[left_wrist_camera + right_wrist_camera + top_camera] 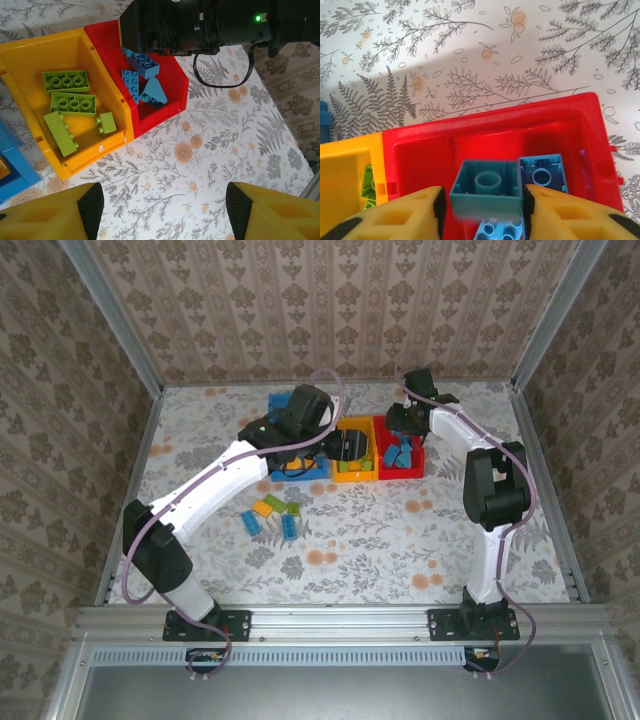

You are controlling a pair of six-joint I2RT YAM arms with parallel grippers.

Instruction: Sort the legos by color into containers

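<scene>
**Yellow fingers (395,215) flank a blue brick over the red bin**

Hanging above the red bin (420,150), the right gripper (484,200) has a blue brick (487,187) between its pads, hollow underside up. Whether they pinch it cannot be told. The left gripper (164,207) stands wide and empty above the table (210,165), near the yellow bin (30,50) holding four green bricks (72,102). Loose bricks (272,512) lie beside the left arm.
</scene>
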